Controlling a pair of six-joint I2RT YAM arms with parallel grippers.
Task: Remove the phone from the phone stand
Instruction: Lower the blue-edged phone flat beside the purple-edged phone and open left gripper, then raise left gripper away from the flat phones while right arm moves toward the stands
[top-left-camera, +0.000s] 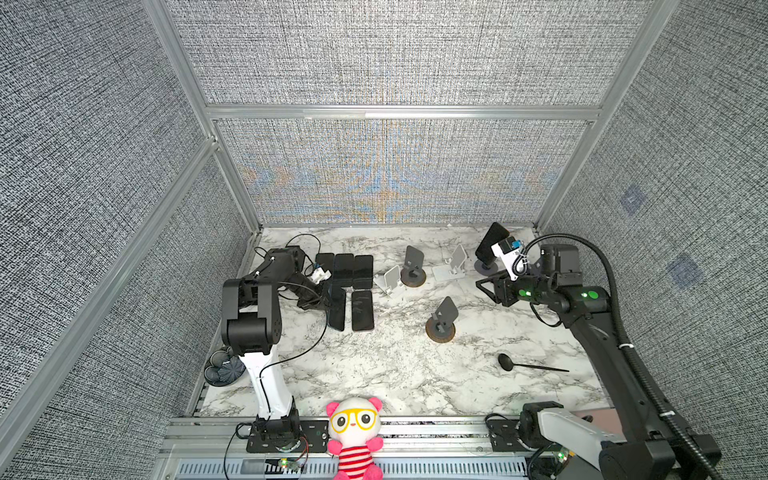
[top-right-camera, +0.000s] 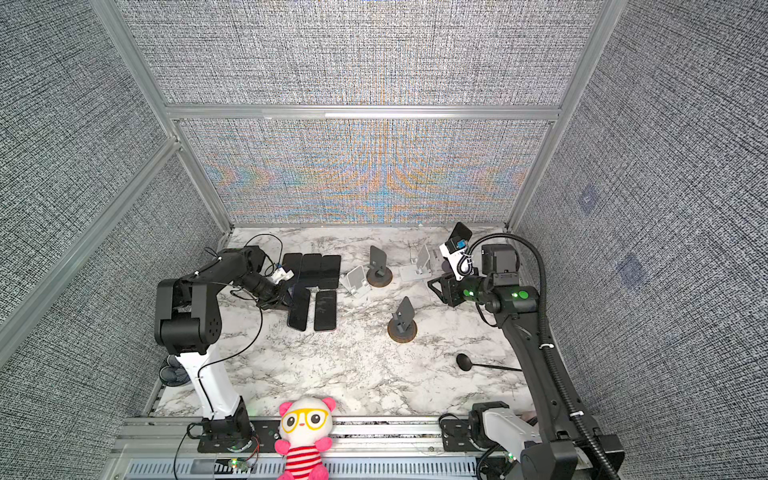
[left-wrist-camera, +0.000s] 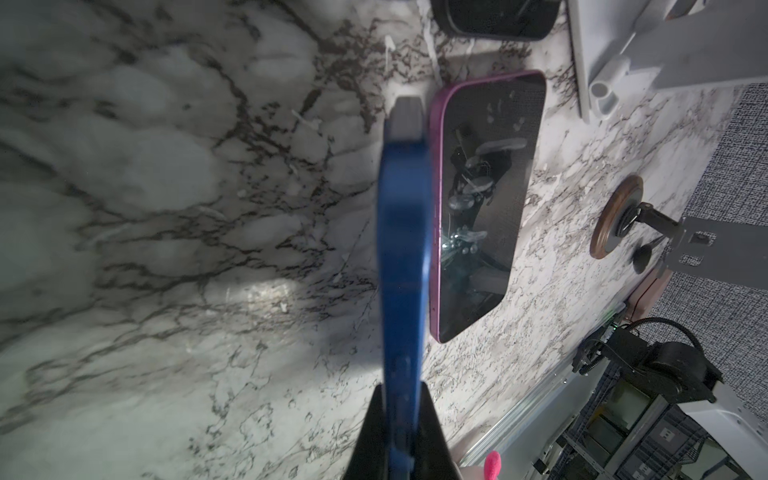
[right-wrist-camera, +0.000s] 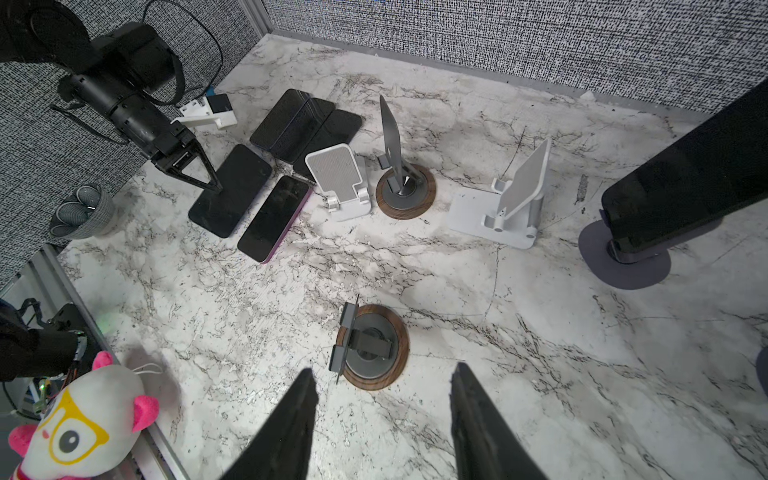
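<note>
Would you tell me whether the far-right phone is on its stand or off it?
On it: the phone leans tilted on the stand, above its round base.

I observed a left arm (top-left-camera: 266, 374) with a white tapered lower link, black joint housings and thin black cables (top-left-camera: 296, 354) looped loosely along it. The right arm (top-left-camera: 594, 345) was mostly black, with green indicator lights (top-left-camera: 593, 294) and a ribbed black conduit (top-left-camera: 646, 380) secured by white cable ties (top-left-camera: 626, 345). A white camera mount (top-left-camera: 505, 255) sat at its wrist. The right gripper (right-wrist-camera: 383, 368) had two black wedge-shaped fingers (right-wrist-camera: 291, 432).
</note>
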